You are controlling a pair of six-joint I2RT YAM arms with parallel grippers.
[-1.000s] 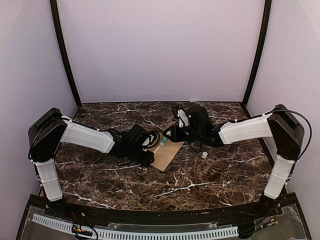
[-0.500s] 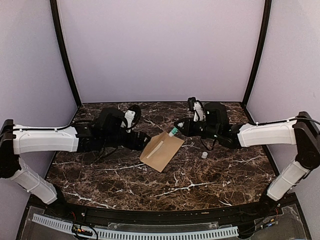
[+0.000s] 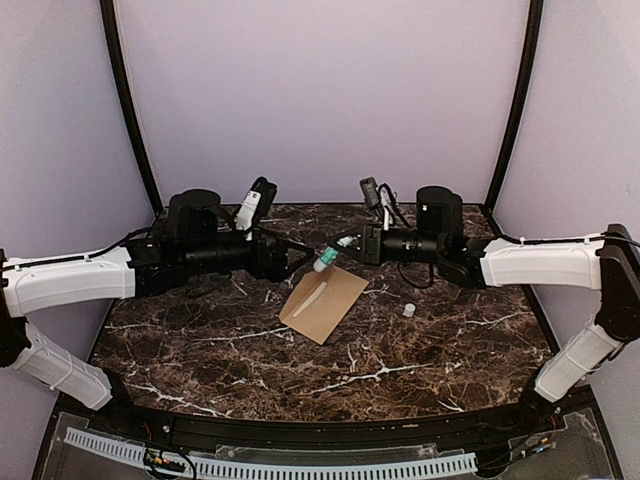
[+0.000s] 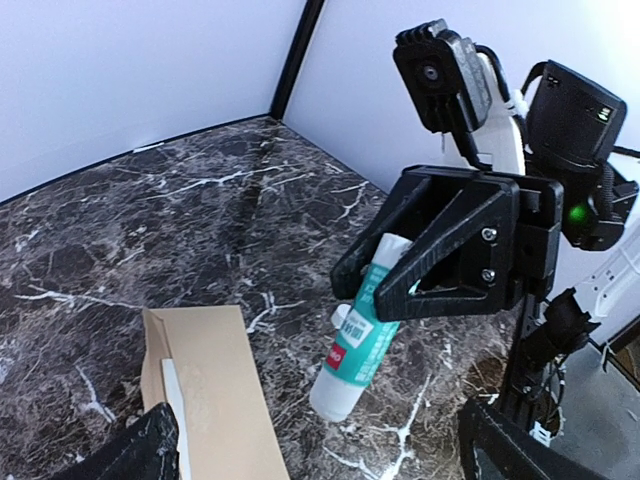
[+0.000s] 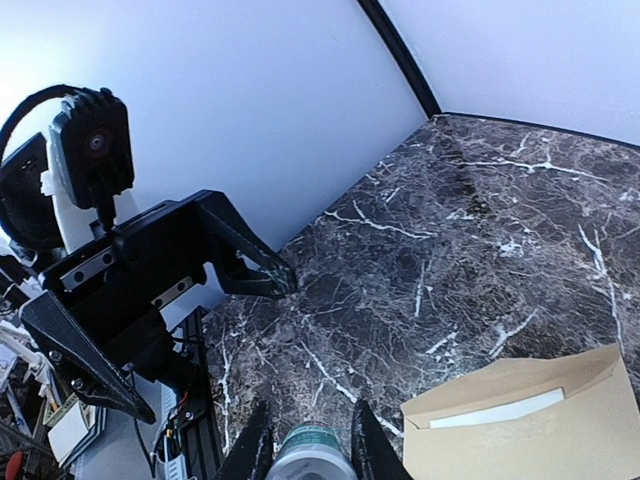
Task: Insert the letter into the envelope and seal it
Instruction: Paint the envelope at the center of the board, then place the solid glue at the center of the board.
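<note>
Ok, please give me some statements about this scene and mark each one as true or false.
1. The right gripper holds a glue tube with a teal label. True.
2. The left gripper is shut on the envelope. False: it is open, empty and clear of the envelope.
3. The envelope lies flat on the marble table. True.
4. The small white cap sits on the envelope. False: it lies on the table beside the envelope, apart from it.

Pale lilac walls [image 3: 320, 100] enclose a dark, white-veined marble table [image 3: 200, 350].
</note>
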